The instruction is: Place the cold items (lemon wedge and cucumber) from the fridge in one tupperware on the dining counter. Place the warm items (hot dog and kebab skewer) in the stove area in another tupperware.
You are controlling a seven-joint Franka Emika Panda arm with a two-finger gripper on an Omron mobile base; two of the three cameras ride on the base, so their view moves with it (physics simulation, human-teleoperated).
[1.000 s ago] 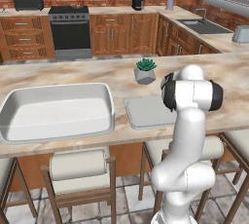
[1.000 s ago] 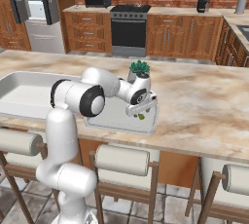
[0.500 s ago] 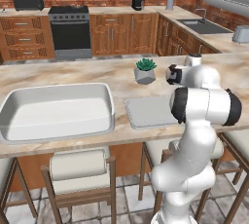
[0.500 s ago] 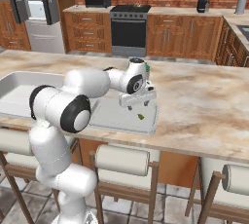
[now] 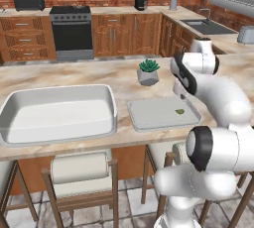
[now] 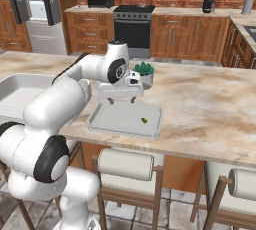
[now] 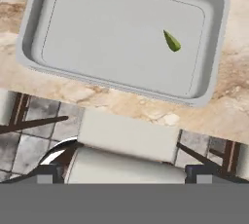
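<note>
Right base view: the gripper (image 6: 121, 97) was seen with jaws spread wide and nothing held, poised just above the small white tupperware (image 6: 102, 123) on the dining counter (image 6: 210, 109). A small green piece (seemingly the lemon wedge) (image 7: 171, 41) was found lying loose inside that container, apart from the fingers.

You cannot make out what the small green piece (image 7: 171, 41) in the small tray (image 5: 149, 123) is: too tiny. Large tray (image 6: 12, 81) is cut by the frame's left edge. Fridge (image 6: 30, 9) is cropped at the top.
</note>
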